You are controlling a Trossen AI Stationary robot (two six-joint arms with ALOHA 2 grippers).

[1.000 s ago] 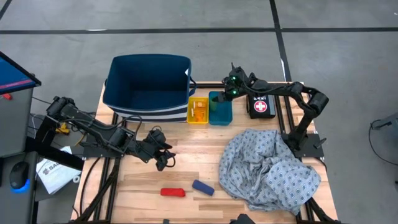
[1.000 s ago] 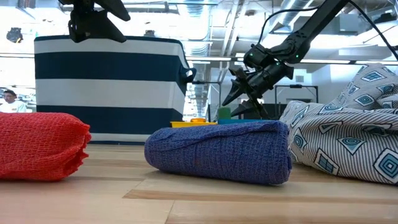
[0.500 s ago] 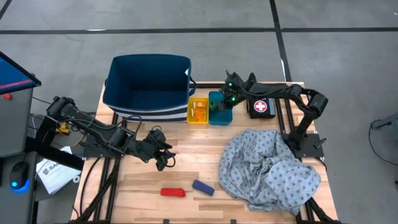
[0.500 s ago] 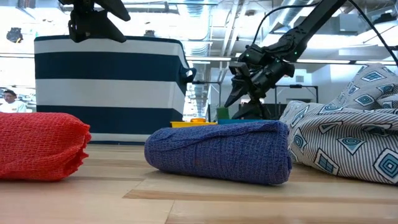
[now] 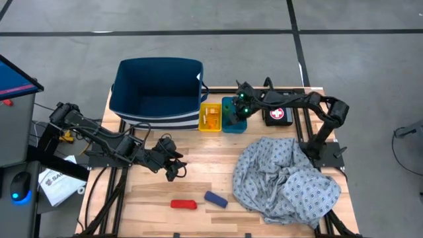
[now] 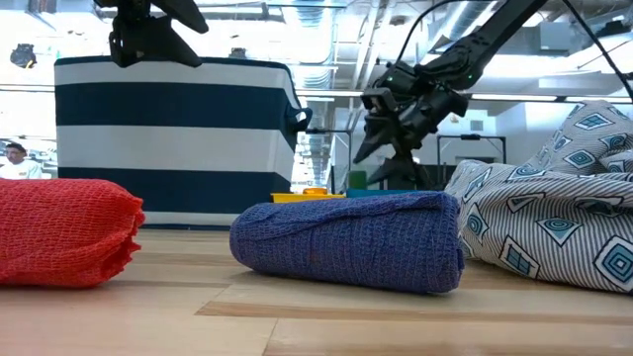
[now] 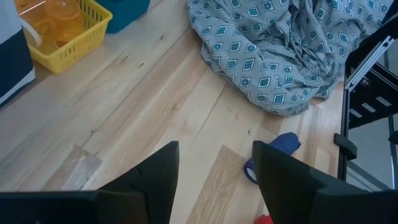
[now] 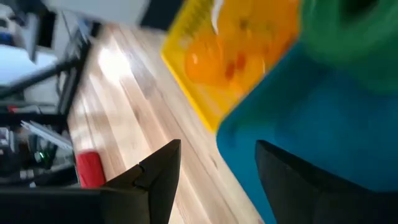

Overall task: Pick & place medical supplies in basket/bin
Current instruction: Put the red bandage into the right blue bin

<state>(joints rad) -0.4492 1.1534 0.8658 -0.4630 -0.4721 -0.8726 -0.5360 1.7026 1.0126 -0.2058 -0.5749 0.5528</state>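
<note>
My right gripper (image 5: pixel 235 111) hovers open over the teal-blue tray (image 5: pixel 236 123), nothing between its fingers (image 8: pixel 217 180). A green roll (image 8: pixel 364 43) lies in that tray. Beside it, the yellow tray (image 5: pixel 211 118) holds orange pill bottles (image 8: pixel 217 59). The navy striped basket (image 5: pixel 157 92) stands at the far left. A red roll (image 5: pixel 184 204) and a blue roll (image 5: pixel 215 199) lie on the near part of the table, and the dotted gown cloth (image 5: pixel 284 178) is heaped at the near right. My left gripper (image 5: pixel 176 168) waits open above bare wood (image 7: pixel 214 180).
A black pouch with a red-and-white cross (image 5: pixel 277 114) lies right of the teal-blue tray, under my right arm. Bare wood stretches between the trays and the rolls. A person (image 6: pixel 14 158) shows far behind the table.
My right gripper has swung toward the table's near side, from the teal-blue tray's far edge to over the tray, tipping a little. Its fingers stay open. Nothing on the table has shifted.
</note>
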